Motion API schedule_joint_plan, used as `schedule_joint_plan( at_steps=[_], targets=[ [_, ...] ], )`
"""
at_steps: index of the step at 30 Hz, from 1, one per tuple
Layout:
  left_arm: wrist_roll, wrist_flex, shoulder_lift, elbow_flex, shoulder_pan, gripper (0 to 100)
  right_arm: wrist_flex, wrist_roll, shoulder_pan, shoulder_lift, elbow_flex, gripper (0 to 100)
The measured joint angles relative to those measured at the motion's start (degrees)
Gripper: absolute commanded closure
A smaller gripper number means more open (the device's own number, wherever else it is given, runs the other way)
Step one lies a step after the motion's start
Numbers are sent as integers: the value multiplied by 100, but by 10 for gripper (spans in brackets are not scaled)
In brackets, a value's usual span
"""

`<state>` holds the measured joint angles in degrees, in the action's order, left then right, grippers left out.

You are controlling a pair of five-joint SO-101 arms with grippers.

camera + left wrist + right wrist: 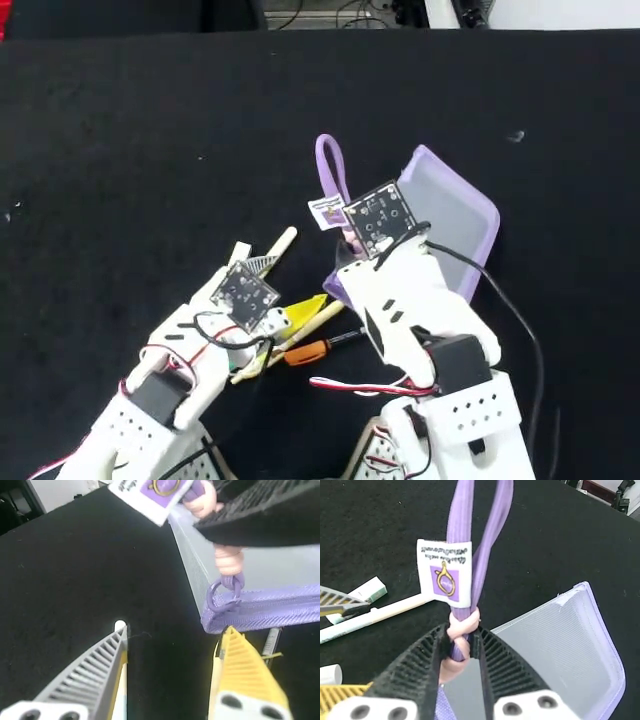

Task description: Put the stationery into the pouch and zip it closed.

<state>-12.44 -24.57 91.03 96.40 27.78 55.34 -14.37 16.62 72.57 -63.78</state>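
A purple mesh pouch (455, 205) lies right of centre, with its strap loop (330, 165) and a white tag (327, 212) to its left. My right gripper (461, 632) is shut on the strap (462, 587) at its pink wrap, just below the tag (444, 570). My left gripper (175, 635) is open over bare table. Its yellow finger (245, 670) is close to the pouch corner and the zipper ring (222, 597). Loose stationery lies around the left gripper (285, 287): a cream stick (283, 243), an orange pen (310, 350), a white pen (380, 614) and an eraser (367, 591).
The black table (150, 150) stretches wide to the left and back. Both arm bases and their cables (500, 300) crowd the front edge. Cables and equipment sit beyond the table's far edge.
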Motion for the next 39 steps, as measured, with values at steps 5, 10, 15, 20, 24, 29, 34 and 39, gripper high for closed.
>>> schedule_joint_plan(
  at_steps=[5, 10, 15, 20, 24, 29, 34, 39],
  targets=[
    [-26, 730, -1354, -193, 18, 704, 0, 0, 0, 0, 0, 987],
    [-26, 1222, -2769, -826, -18, 704, 0, 0, 0, 0, 0, 987],
    [-26, 1459, -3464, -1037, -44, 704, 0, 0, 0, 0, 0, 987],
    [-26, 1468, -3226, -1037, -44, 704, 0, 0, 0, 0, 0, 987],
    [-26, 1213, -2637, -1037, -44, 704, -9, 0, 0, 0, 0, 987],
    [-26, 782, -1881, -1029, -44, 704, -9, 0, 0, 0, 0, 987],
    [-26, 756, -1644, -1029, -44, 704, -9, 0, 0, 0, 0, 987],
    [-26, 1275, -1785, -756, -44, 704, -9, 0, 0, 0, 0, 987]
  ],
)
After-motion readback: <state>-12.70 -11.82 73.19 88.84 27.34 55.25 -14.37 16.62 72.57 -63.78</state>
